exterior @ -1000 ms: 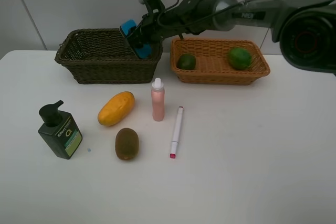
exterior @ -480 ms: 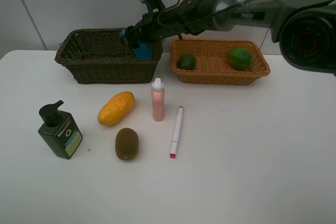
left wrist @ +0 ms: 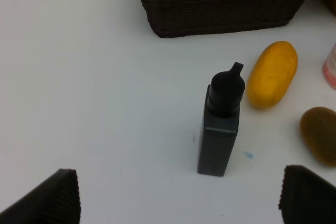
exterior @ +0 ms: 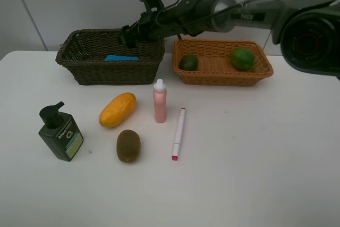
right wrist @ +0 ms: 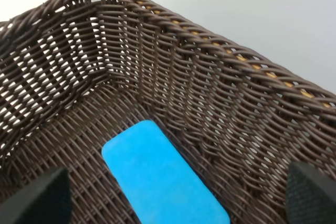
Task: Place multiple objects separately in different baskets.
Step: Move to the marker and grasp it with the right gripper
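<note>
My right gripper (exterior: 130, 34) hovers open over the dark olive-brown basket (exterior: 79, 73), reaching across from the right. The blue eraser (exterior: 121, 57) lies flat on that basket's floor, below the spread fingers (right wrist: 37, 195), free of them. Two green fruits (exterior: 188, 62) (exterior: 242, 58) sit in the orange-tan basket (exterior: 223, 81). On the table stand the green pump bottle (exterior: 60, 132) and the pink spray bottle (exterior: 159, 101), with the mango (exterior: 117, 109), kiwi (exterior: 128, 145) and white marker (exterior: 178, 133) lying nearby. My left gripper (left wrist: 184, 203) is open above the table, short of the pump bottle (left wrist: 220, 124).
A white wall rises right behind both baskets. The left wrist view takes in the mango (left wrist: 272, 74), the kiwi (left wrist: 319, 135) and the dark basket's front wall (left wrist: 220, 9). The right arm's links stretch above the orange-tan basket.
The right gripper's jaws spread and let go of the blue eraser, which dropped from the basket's right corner to lie flat on its floor. The gripper shifted slightly left.
</note>
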